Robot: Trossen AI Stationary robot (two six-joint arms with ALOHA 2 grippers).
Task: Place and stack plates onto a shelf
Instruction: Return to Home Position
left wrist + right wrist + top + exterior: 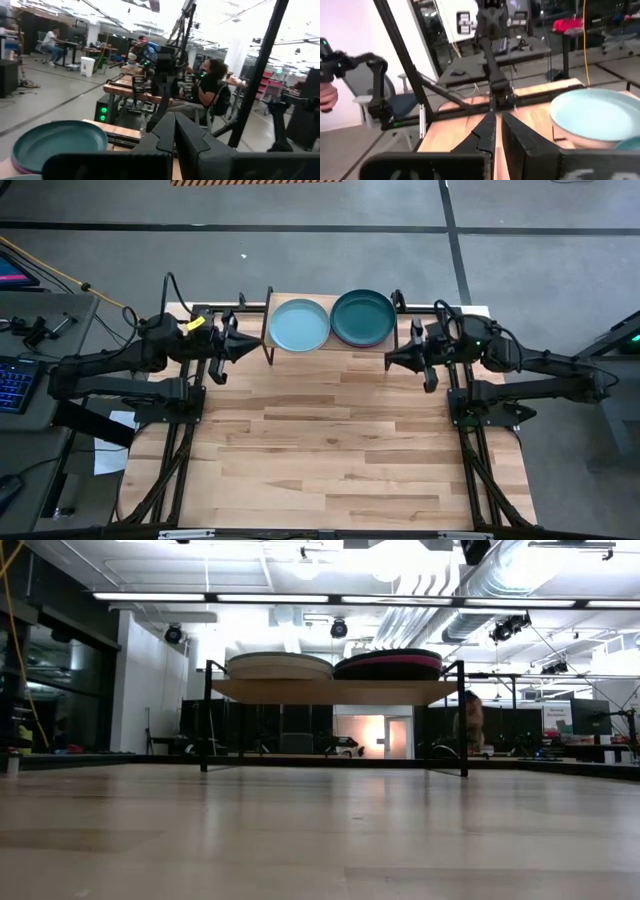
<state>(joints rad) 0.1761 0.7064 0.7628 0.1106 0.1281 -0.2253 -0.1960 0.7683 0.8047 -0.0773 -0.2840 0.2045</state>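
Observation:
The shelf [335, 345] stands at the table's far edge, its black legs on the tabletop. Two stacks of plates rest on its board. The left stack has a pale blue-green plate [299, 324] on top; in the low view its lower plates [279, 667] look peach and white. The right stack has a dark teal plate [363, 316] on top, with magenta pink [388, 661] and black below. My left gripper [256, 347] is shut and empty just left of the shelf. My right gripper [389, 360] is shut and empty just right of it.
The wide butcher-block tabletop [330, 450] spreads in front of the shelf. A desk with a keyboard [15, 380] stands left of the table. People sit at desks in the room beyond [207, 85].

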